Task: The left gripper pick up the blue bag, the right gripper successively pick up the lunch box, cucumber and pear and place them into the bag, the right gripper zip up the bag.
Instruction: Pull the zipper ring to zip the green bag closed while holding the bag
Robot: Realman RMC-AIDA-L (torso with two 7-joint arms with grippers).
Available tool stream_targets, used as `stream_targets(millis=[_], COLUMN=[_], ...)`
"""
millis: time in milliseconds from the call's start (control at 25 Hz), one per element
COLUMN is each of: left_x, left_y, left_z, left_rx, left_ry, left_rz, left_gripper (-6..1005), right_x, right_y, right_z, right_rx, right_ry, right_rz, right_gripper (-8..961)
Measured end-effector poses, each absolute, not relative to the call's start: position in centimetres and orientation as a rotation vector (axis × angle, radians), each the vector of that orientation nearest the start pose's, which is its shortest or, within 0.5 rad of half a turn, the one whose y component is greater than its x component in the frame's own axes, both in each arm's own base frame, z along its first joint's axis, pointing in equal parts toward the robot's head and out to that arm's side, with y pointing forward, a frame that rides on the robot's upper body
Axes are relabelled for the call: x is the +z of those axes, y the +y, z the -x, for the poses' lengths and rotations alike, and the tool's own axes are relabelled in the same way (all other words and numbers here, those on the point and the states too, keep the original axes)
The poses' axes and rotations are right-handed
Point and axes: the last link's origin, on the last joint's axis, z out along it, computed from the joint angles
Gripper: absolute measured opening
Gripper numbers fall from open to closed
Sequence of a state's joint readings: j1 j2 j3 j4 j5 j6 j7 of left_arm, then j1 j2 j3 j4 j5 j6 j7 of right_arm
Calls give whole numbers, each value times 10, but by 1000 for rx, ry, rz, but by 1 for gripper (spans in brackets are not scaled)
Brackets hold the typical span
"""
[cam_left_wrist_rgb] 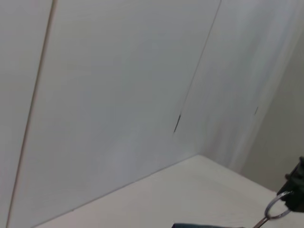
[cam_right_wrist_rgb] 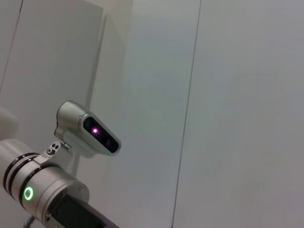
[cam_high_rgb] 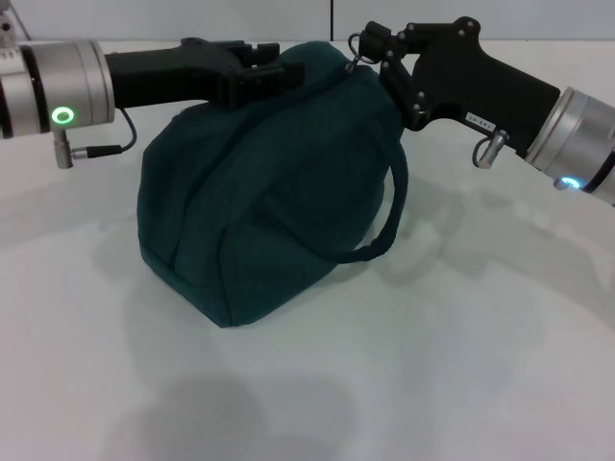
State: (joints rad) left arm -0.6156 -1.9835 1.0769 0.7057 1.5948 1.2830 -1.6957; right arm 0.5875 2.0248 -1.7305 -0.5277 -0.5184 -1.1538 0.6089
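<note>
Head view: the blue bag (cam_high_rgb: 259, 192) stands on the white worktop (cam_high_rgb: 461, 365), bulging, one loop handle (cam_high_rgb: 389, 216) hanging on its right side. My left gripper (cam_high_rgb: 264, 75) comes in from the left at the bag's top edge, fingers still partly open there. My right gripper (cam_high_rgb: 377, 50) is at the bag's top right corner, fingers closed on the zipper's metal ring pull (cam_high_rgb: 357, 43). Lunch box, cucumber & pear are not to be seen on the worktop.

Left wrist view: mostly pale wall panels (cam_left_wrist_rgb: 118, 95) & a bit of worktop. In the corner the ring pull (cam_left_wrist_rgb: 276, 207) shows, held by the black tip of my right gripper (cam_left_wrist_rgb: 295, 190).

Right wrist view: wall, & my left arm's silver wrist (cam_right_wrist_rgb: 42, 190) w/ green light; a grey camera housing (cam_right_wrist_rgb: 85, 130) sits on it. The bag is not visible here.
</note>
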Motion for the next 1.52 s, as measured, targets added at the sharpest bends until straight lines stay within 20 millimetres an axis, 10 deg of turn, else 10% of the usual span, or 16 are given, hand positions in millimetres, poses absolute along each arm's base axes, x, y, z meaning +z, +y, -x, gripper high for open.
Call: stream_targets(millis=[440,960,1520], left_x=[17,14,11], left_y=[396,392,380], left_z=[201,204,212], left_rx=[-786,-790,-807], left_ry=[-755,-719,-596], left_rz=[2606,2604,2612], left_gripper=[488,116,98], right_x=[-39,-40,-37], right_y=[372,371,371], right_z=[-162,-165,-178], right_rx=[1071,1068,1061], right_ry=[-28,-17,55], right_rz=[2311,2311,2276], right_gripper=[19,19,19])
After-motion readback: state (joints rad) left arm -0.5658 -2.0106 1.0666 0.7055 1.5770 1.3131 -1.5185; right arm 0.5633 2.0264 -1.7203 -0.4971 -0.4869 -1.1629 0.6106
